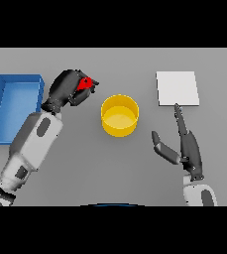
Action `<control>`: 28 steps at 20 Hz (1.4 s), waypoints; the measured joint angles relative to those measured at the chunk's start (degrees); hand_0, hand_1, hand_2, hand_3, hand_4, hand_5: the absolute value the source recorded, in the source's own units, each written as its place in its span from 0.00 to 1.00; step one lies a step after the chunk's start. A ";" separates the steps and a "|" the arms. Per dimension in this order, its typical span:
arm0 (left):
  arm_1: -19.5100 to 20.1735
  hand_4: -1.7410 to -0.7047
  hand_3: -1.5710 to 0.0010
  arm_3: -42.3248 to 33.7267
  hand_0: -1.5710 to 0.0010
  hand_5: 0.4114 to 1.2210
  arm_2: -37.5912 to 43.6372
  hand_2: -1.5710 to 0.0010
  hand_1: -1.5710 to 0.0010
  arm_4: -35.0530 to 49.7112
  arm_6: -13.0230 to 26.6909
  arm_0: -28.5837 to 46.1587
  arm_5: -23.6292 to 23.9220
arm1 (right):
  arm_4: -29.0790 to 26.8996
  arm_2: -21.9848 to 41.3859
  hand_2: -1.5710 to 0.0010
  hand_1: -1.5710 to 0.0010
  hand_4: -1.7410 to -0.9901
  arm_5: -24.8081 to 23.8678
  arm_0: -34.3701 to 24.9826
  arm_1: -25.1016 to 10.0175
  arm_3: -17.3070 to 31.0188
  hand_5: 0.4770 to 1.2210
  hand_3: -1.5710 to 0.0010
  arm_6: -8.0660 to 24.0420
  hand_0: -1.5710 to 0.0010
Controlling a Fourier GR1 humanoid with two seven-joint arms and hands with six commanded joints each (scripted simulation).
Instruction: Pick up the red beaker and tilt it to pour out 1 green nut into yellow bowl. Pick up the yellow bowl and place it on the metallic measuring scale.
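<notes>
**A:** From the head view, taking the yellow bowl (pixel 119 115) as the landmark: where is the red beaker (pixel 85 84)?

**B:** To the left of the bowl and a little farther back, near it but not over it. The left hand (pixel 68 89) has its fingers (pixel 87 94) curled round the beaker, so only a patch of red shows between them. I judge it is held there because the pour has not begun: the beaker's mouth needs to come across above the bowl's rim before tilting.

**A:** Any green nut visible?

**B:** None that I can make out, neither in the beaker, which is mostly hidden, nor in the bowl, which looks plain yellow inside.

**A:** And the other side?

**B:** The right hand (pixel 184 144) hangs to the right of the bowl and nearer the robot, fingers released and straight, thumb spread toward the bowl, grasping nothing. That reads as waiting for its turn to lift the bowl.

**A:** The scale?

**B:** The metallic measuring scale (pixel 177 88), a pale square plate, lies on the bench (pixel 135 168) right of the bowl and slightly behind it, bare. A blue tray (pixel 17 79) sits well to the bowl's left, beyond the left arm. Only 1 nut should go, so the tilt will call for care.
</notes>
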 measured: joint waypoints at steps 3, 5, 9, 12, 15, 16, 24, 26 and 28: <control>2.76 0.00 0.00 1.02 0.00 0.95 -6.80 0.00 0.00 -7.27 1.40 -4.45 -3.84 | -0.36 -0.13 1.00 1.00 0.91 0.21 -0.96 0.22 0.99 0.29 1.00 0.18 1.00; 3.66 0.00 0.00 2.71 0.00 0.97 -10.41 0.00 0.00 -10.98 2.67 -8.43 -7.21 | 0.43 0.22 1.00 1.00 0.90 0.03 -0.46 -0.02 0.51 0.29 1.00 -0.50 1.00; 4.94 0.12 0.00 5.80 0.00 0.99 -18.12 0.00 0.00 -17.86 2.49 -14.67 -13.80 | 0.04 -0.21 1.00 1.00 0.90 -0.02 -0.70 -0.09 0.65 0.27 1.00 -0.13 1.00; 4.03 0.10 0.00 8.95 0.00 0.99 -23.07 0.00 0.00 -23.00 2.63 -18.47 -17.45 | -1.13 -0.17 1.00 1.00 0.91 0.57 -1.27 0.75 0.80 0.27 1.00 1.26 1.00; 3.29 0.05 0.00 12.22 0.00 1.00 -26.92 0.00 0.00 -26.65 1.10 -21.84 -19.59 | -1.25 -0.28 1.00 1.00 0.90 0.98 -0.87 0.15 0.34 0.28 1.00 0.88 1.00; 3.82 0.04 0.00 12.84 0.00 1.00 -28.32 0.00 0.00 -28.05 0.44 -22.94 -20.44 | -1.67 -0.55 1.00 1.00 0.90 1.38 -0.82 -0.21 0.79 0.28 1.00 0.57 1.00; 2.11 0.01 0.00 18.16 0.00 1.00 -35.84 0.00 0.00 -36.55 -0.83 -28.54 -20.99 | -1.47 0.10 1.00 1.00 0.91 1.40 -1.07 0.58 1.10 0.29 1.00 0.43 1.00; 1.03 0.01 0.00 18.25 0.00 1.00 -36.94 0.00 0.00 -38.05 0.23 -28.17 -19.56 | -2.34 0.11 1.00 1.00 0.91 2.03 -0.40 0.68 0.97 0.30 1.00 -0.72 1.00; 1.12 0.00 0.00 18.08 0.00 1.00 -38.38 0.00 0.00 -39.91 0.34 -28.64 -18.77 | -1.76 -0.13 1.00 1.00 0.91 1.15 -0.53 0.82 1.57 0.29 1.00 -0.62 1.00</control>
